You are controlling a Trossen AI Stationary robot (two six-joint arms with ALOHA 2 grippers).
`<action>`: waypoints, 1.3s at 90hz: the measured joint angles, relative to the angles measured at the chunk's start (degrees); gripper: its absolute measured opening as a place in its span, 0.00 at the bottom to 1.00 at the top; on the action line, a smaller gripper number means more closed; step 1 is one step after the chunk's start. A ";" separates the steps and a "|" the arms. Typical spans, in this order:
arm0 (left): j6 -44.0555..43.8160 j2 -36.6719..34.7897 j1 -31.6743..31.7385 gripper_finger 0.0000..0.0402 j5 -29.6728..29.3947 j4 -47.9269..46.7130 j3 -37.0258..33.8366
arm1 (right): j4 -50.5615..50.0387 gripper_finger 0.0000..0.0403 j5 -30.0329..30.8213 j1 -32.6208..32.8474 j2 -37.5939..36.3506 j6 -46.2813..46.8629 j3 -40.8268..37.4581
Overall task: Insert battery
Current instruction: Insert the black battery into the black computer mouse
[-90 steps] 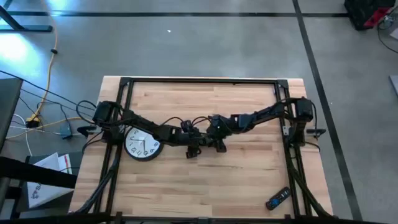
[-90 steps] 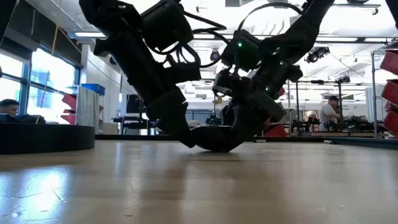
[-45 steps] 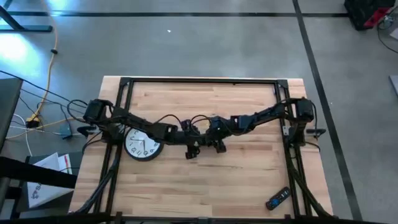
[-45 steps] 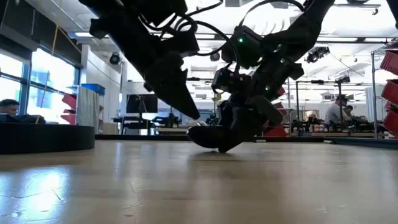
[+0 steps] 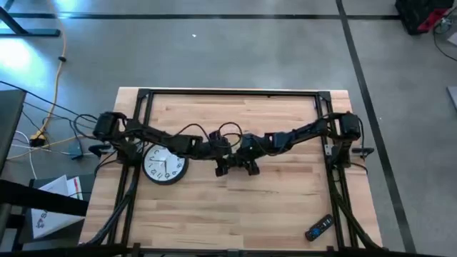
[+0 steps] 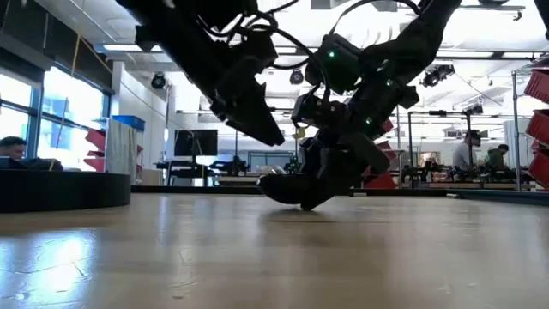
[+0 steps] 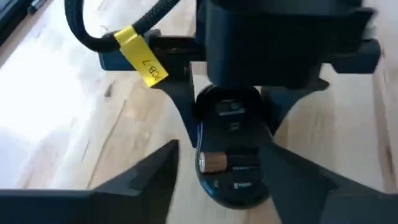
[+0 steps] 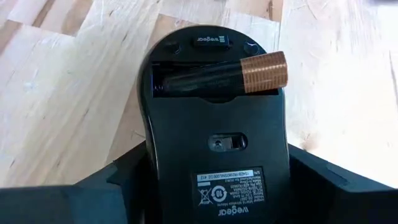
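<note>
- Battery (image 8: 217, 76) lies across the open bay on the underside of a black computer mouse (image 8: 217, 149), its copper-coloured end sticking out past the bay's edge on one side, so it looks laid in but not pressed home.
- Right gripper (image 5: 247, 167) clamps the upturned mouse by its flanks at mid-table, one finger on each side.
- Left gripper (image 5: 223, 170) hovers just above it, fingers spread and holding nothing, clear of the mouse in the left wrist view.
- No battery cover shows in any view.
- Judging by this: placement is mostly done; seating the protruding end flat and closing the bay remain.
- Wall clock (image 5: 164, 165) lies under the left arm; a remote control (image 5: 318, 228) sits well apart, near the front right corner.
</note>
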 joint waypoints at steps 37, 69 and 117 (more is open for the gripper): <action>-2.62 -0.59 1.04 0.03 -1.58 18.61 -9.34 | 0.26 0.61 0.68 0.02 0.00 -0.21 -0.11; -0.53 0.37 0.54 0.00 -5.21 19.48 -9.84 | 0.13 0.61 1.31 0.68 0.00 0.41 -0.11; 5.30 4.02 -1.12 0.00 -7.07 24.52 -9.82 | 0.37 0.61 1.05 0.66 0.00 0.28 -0.15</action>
